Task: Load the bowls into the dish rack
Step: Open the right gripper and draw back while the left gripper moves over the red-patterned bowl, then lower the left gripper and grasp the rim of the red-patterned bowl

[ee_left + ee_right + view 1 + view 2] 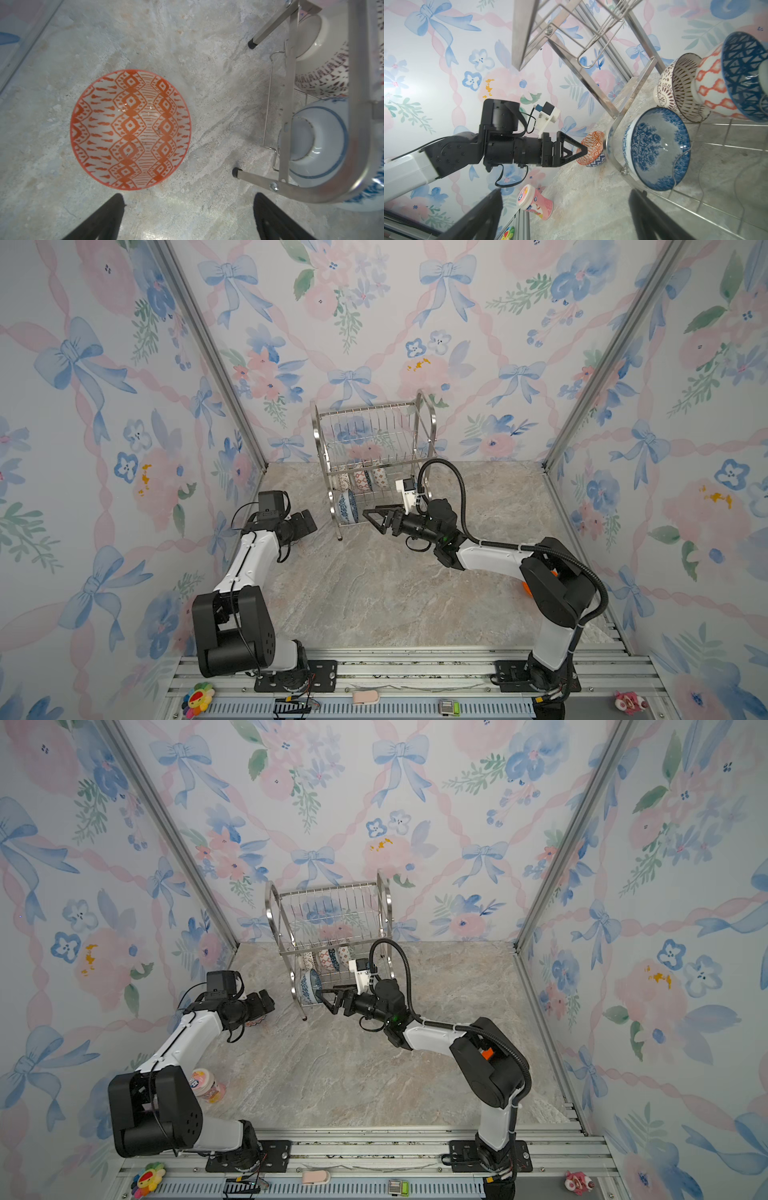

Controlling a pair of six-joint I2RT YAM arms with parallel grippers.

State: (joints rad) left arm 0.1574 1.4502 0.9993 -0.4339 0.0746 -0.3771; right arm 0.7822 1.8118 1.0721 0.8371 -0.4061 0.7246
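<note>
The dish rack (419, 423) stands at the back of the table. On its lower tier a blue-white floral bowl (658, 147) stands on edge at the front. Behind it stand a brown-white bowl (675, 83), an orange-white bowl (712, 87) and a white bowl (745, 70) with a red pattern. My right gripper (373, 521) is open and empty just in front of the floral bowl (347, 506). An orange-red patterned bowl (130, 129) sits upright on the table left of the rack. My left gripper (189, 196) hovers over it, open and empty.
A pink cup (206, 1085) stands upright by the left arm's base. Something orange (527, 588) shows behind the right arm's elbow, mostly hidden. Small toys (198, 699) lie on the front rail. The rack's legs (252, 44) stand close to the orange-red bowl.
</note>
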